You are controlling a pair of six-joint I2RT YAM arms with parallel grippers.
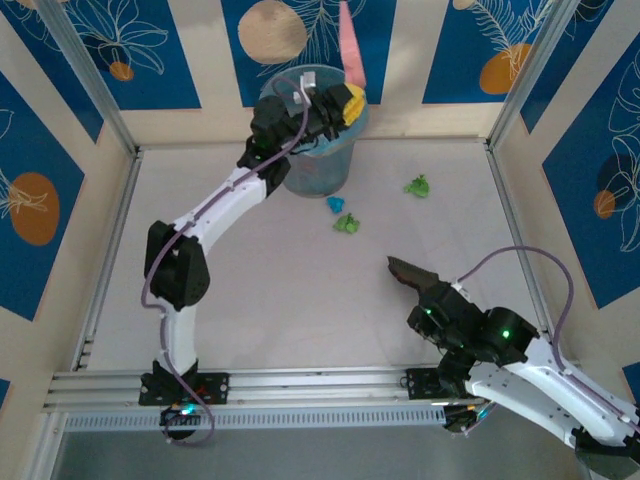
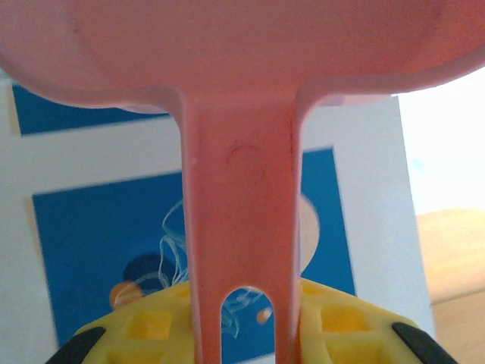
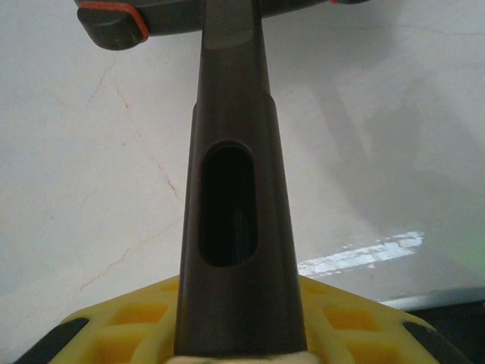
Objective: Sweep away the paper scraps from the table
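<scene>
The left claw is clamped on the pink dustpan above a bucket whose contents are hard to make out, the right claw is closed tight on the brush, its head cut off, and three paper scraps lie on the table.

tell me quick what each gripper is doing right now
left gripper: closed on the handle of the pink dustpan
right gripper: closed on the handle of the dark brush
</scene>
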